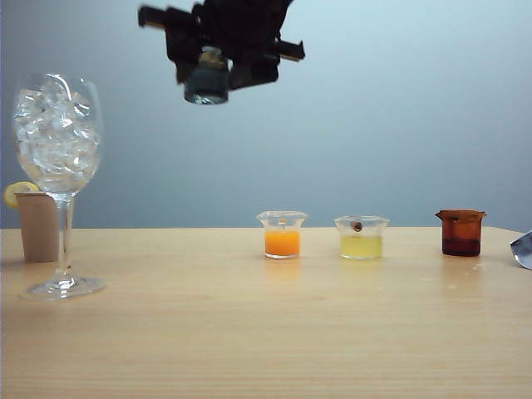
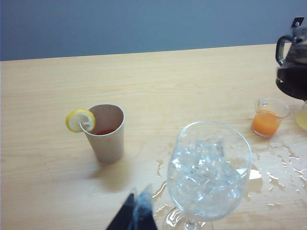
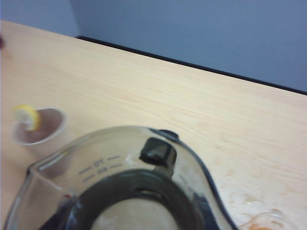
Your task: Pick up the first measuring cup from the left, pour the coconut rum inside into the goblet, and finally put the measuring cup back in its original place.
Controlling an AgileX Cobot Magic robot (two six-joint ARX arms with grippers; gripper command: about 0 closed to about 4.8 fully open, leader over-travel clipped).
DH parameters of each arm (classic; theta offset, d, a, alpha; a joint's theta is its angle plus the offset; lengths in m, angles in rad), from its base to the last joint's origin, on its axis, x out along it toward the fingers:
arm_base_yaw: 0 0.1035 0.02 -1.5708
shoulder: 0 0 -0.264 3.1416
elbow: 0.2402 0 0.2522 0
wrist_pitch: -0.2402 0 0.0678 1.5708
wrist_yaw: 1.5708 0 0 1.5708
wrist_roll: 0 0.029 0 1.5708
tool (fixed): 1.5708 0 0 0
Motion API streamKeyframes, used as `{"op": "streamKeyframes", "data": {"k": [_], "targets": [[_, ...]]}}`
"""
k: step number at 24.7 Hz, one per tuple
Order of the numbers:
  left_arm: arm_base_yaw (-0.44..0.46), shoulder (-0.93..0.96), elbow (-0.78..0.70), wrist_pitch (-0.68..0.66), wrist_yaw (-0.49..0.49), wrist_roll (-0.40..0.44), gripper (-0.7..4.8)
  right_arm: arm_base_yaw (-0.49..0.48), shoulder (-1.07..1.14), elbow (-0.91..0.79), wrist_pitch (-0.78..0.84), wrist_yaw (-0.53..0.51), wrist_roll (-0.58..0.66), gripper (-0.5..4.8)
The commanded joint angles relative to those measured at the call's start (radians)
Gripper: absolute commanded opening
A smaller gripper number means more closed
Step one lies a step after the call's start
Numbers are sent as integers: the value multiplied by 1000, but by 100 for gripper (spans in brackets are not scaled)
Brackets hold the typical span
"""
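You're looking at a staged lab-style test bench posing as a bar: a bare light wooden table (image 1: 266, 332) is sitting against a plain blue-grey backdrop (image 1: 374, 125), and a goblet (image 1: 58, 158) of ice, small measuring cups with coloured liquids (image 1: 282, 233) and a lemon-garnished paper cup (image 2: 106, 132) are standing on it.

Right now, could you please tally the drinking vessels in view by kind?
Measuring cups: 4 (smoky one held aloft by the right hand, orange, yellow, amber)
Goblet: 1
Paper cup: 1
Total: 6
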Motion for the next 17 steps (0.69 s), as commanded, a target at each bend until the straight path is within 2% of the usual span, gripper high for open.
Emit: {"op": "streamKeyframes", "data": {"k": [1,8,17], "targets": [[2,-1,3,8,-2,0,-4,18,-36,-6,33,-35,-10,98],[2,-1,3,8,-2,0,-4,52,-51,-7,63,-118,-51,98],[2,-1,3,8,-2,0,-4,70,-54,-7,84,-110,-86,98]]}}
